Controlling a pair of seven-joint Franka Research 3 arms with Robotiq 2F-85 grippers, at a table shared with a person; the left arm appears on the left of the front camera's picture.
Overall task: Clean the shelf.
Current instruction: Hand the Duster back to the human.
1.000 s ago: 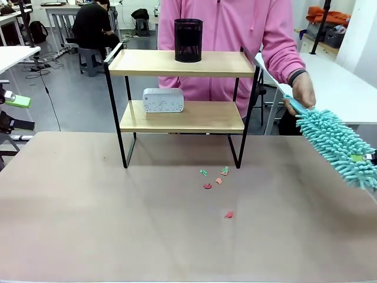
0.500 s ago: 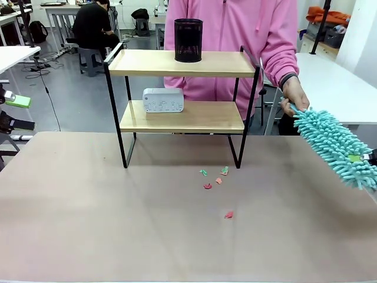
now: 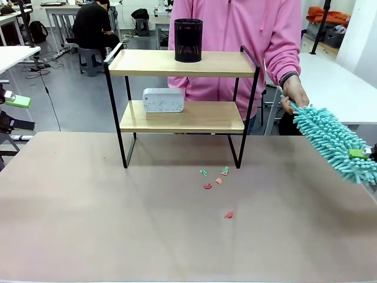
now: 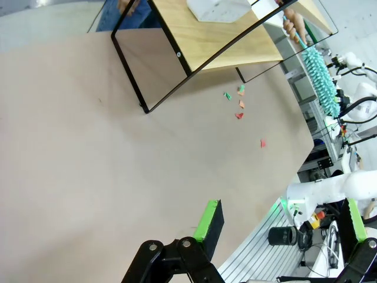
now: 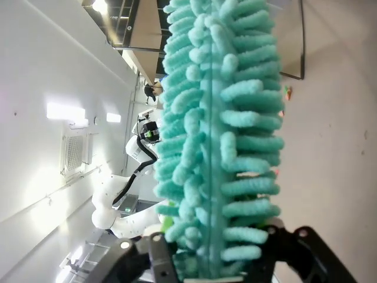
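Two-tier wooden shelf in black metal frame point(image 3: 182, 65) on tabletop point(image 3: 118, 224), fluffy teal microfibre duster point(image 3: 333, 141) in person's hand point(image 3: 294, 94), right gripper point(image 5: 212, 259) fingers open around duster, left gripper point(image 4: 277, 218) fingers apart.

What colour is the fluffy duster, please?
Teal; the duster shows best in the right wrist view.

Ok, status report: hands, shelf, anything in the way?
Right hand open around duster, person's hand on its handle. Left hand open, off to the side. Shelf untouched; cup, white box on it.

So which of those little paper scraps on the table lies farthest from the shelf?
The red scrap, alone and nearest the camera; the other scraps cluster by the shelf's right leg.
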